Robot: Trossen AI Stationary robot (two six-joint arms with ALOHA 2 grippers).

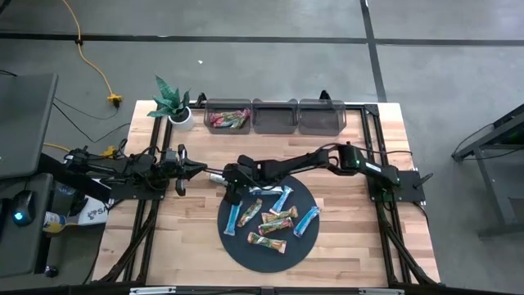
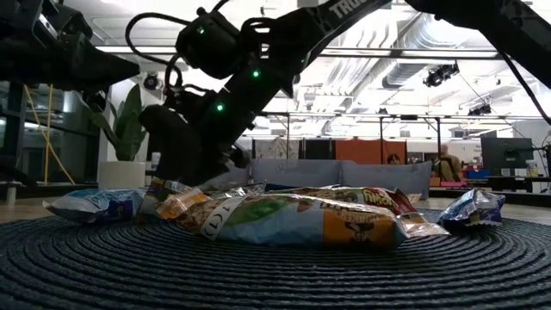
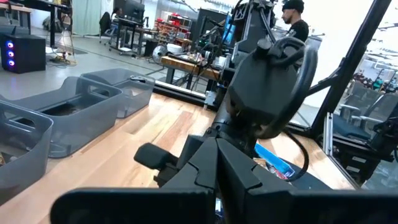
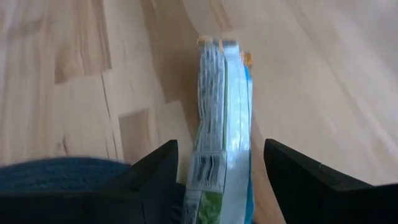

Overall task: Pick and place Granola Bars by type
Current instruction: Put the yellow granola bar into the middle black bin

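Right pincer [image 1: 232, 195]: positioned at the upper-left edge of the dark round disc [image 1: 270, 260], with its arm reaching across from the right side of the tabletop [image 1: 360, 246]. In the right wrist view its two dark fingers [image 4: 158, 171] stand apart on either side of a granola bar [image 4: 222, 143] turned on edge; the fingers flank the wrapper, but contact cannot be confirmed. The bar extends off the disc over bare wood.

Left pincer [image 1: 190, 170]: held above the tabletop just left of the right pincer, pointing toward it. Whether its fingers are apart or together cannot be told.

Granola bars on the disc: a light blue bar [image 1: 232, 215] at the left, another light blue bar [image 1: 282, 199] near the top, and a third [image 1: 306, 221] at the right. Green-brown multicolour bars lie between them, including one [image 1: 278, 218] at the centre and one [image 1: 268, 242] toward the lower edge. In the low view the wrappers lie in a loose cluster on the disc's ribbed surface.

Clear bins: three stand in a row along the far edge of the tabletop. The left bin [image 1: 228, 117] holds red/pink bars [image 1: 229, 121]. A potted plant [image 1: 173, 105] stands beside that bin.
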